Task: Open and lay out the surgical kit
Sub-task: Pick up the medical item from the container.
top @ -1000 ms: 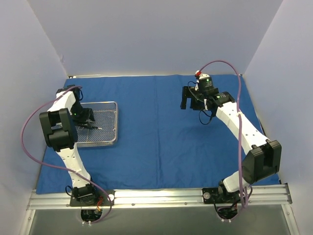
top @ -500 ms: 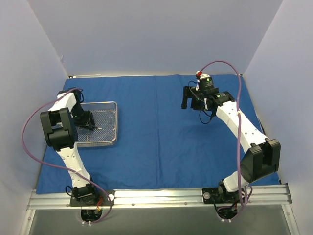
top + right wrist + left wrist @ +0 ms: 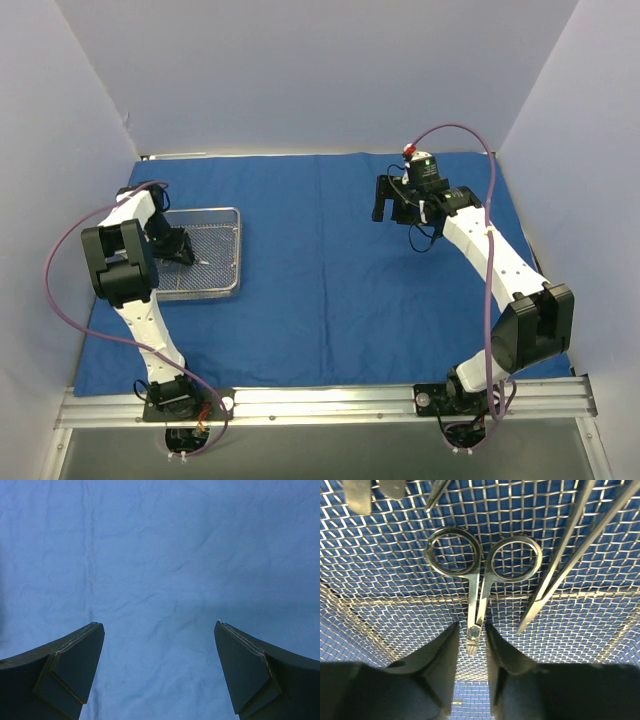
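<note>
The royal-blue cloth wrap lies spread flat over the table. The silver wire-mesh tray sits on its left part. My left gripper reaches down into the tray. In the left wrist view its jaws stand narrowly open astride the blade end of small steel scissors, with a thin gap on each side. A long thin instrument lies to the right of the scissors. My right gripper hovers wide open over bare wrap, holding nothing.
More instrument tips show at the top of the left wrist view. Pale walls enclose the table on three sides. The arms' metal rail runs along the near edge.
My left gripper's jaws have narrowed around the scissors' blades, and the gripper has shifted slightly toward the near side inside the tray. The right arm has barely moved.
</note>
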Available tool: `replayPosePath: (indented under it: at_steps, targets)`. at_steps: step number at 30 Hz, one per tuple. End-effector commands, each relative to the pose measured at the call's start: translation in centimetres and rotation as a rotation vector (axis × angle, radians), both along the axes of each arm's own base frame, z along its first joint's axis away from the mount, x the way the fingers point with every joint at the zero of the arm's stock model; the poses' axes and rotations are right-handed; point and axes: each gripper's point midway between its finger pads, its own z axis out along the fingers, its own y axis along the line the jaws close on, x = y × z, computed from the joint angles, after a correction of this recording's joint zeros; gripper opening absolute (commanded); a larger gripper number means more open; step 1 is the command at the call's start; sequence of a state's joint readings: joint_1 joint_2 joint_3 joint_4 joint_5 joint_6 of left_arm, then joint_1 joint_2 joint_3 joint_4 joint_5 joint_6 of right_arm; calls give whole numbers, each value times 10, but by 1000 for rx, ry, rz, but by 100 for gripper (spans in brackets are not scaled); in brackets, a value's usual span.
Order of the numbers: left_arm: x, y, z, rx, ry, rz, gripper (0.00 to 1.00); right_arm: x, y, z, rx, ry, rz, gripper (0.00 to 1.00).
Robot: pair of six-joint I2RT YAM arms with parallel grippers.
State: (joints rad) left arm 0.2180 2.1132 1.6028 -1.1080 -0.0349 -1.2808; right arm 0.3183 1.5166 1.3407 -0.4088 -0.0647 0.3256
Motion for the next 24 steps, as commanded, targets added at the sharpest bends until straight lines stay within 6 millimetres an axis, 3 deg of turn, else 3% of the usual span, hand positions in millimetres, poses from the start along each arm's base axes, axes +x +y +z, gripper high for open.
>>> replayPosePath:
  at_steps: [1,8,15,17,24]
  targets:
    - [-1,13,-16,39,34,43,35,1,-2,14,20,-29,-13,98]
    - [5,19,-12,60,24,20,18,2,-1,13,27,-26,-14,98]
    - [6,23,7,93,6,-5,9,5,4,17,53,-33,-5,98]
    - [4,22,11,97,6,-12,3,6,5,16,56,-32,-4,98]
    - [8,18,56,139,-61,-116,2,8,13,20,84,-29,18,98]
